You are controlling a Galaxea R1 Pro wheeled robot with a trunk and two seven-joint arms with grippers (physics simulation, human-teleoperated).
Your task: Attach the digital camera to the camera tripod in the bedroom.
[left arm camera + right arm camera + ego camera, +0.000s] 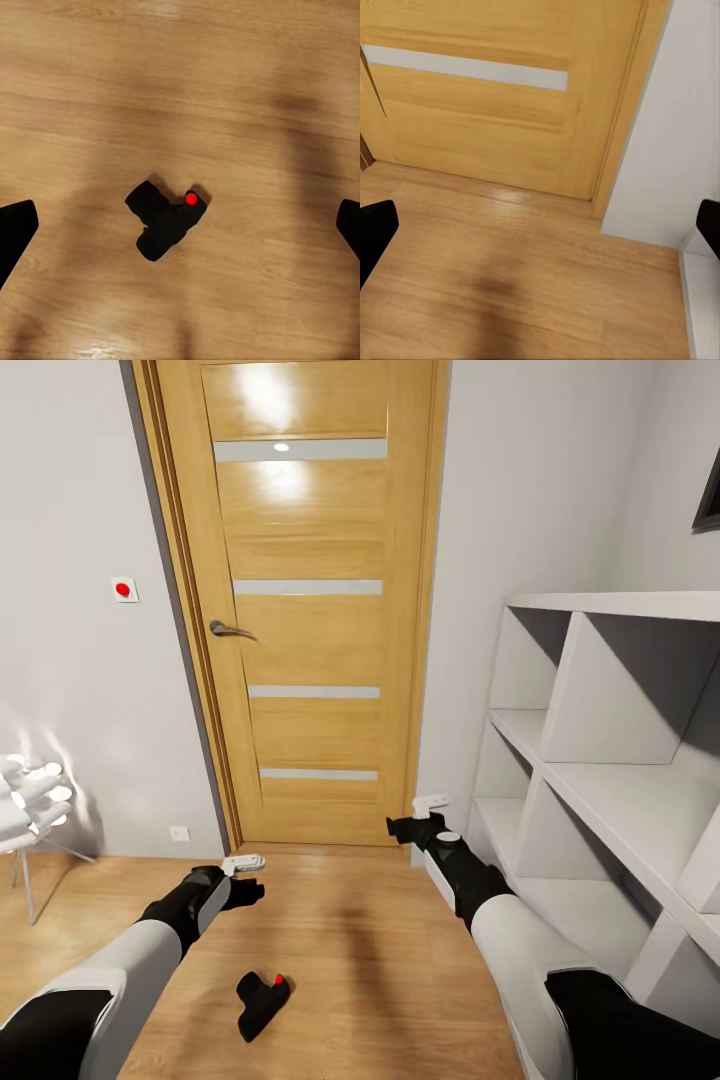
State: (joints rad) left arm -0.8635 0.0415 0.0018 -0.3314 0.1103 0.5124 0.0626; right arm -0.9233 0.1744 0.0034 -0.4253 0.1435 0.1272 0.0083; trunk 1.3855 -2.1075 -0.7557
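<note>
Oak door point(305, 610) dead ahead, shut, lever handle point(228, 628). White cube shelves point(610, 760) on my right. Red wall button point(123, 590) beside door.

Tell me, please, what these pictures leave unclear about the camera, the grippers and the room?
- Digital camera: a dark blur in the head view, its lens side unreadable.
- Left gripper: fingertips cut by the left wrist view's edges.
- White chair: cropped by the head view's left edge.

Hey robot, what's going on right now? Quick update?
Both grippers, left and right, open, empty. Camera on floor below left gripper. Nothing in the way.
</note>
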